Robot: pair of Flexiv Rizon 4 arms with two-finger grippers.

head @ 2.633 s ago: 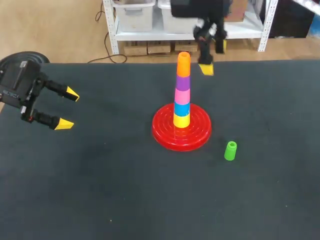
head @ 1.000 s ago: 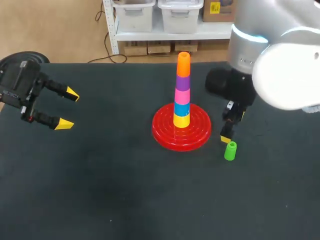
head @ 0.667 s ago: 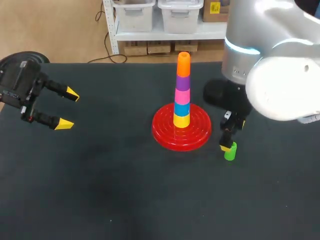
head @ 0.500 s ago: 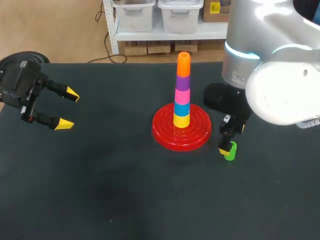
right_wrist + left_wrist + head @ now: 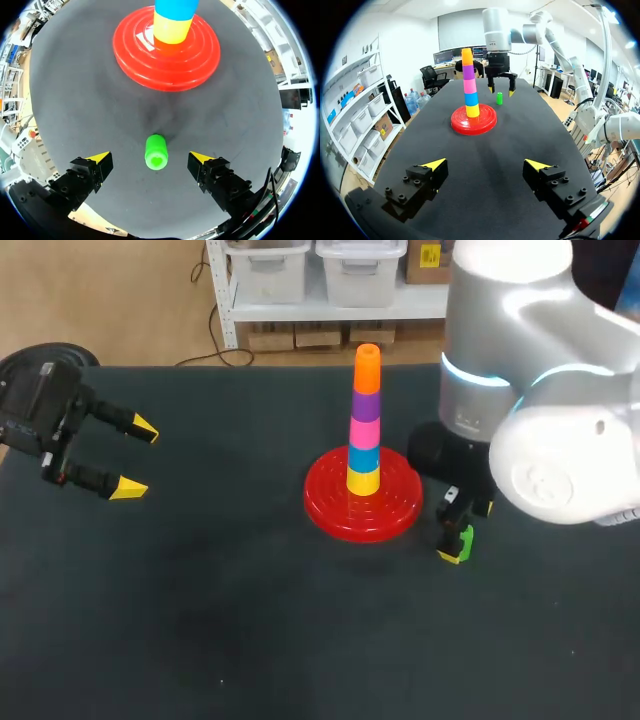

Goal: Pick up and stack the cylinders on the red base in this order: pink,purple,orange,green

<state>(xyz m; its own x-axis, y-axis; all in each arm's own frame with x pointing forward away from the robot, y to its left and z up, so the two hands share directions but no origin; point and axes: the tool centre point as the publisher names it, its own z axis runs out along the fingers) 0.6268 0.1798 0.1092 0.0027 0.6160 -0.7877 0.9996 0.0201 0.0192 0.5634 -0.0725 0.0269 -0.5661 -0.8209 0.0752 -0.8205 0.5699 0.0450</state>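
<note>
Right gripper (image 5: 150, 158) was wide open, nothing gripped. Green cylinder (image 5: 156, 152) stood upright on the table (image 5: 250, 620) between its fingers, roughly centred in the gap and touching neither one. In the head view the near fingertip looked level with the cylinder's lower part, so I judged the height fine for a grasp.

Red base (image 5: 200, 55) sat ahead of the fingers and near them. On it were yellow, blue, pink and purple, with the orange piece (image 5: 367, 365) on top. Only green was left to go on.

Step in hand was closing on green. My notes:
- Close slowly and evenly. The piece is small and probably light, so if one finger lands first it will likely slide or tip.
- Grip the body at mid-height, not the top rim.
- Lift straight up until clear above the orange top before moving across. The tower is tall and thin, and I'd expect a side bump to knock it over.
- Come down along the tower's axis and let go only once green is seated.

Left gripper (image 5: 485, 164) was open and empty. The tower was far ahead of its fingers, well apart, so there's no clash if it is kept there.
</note>
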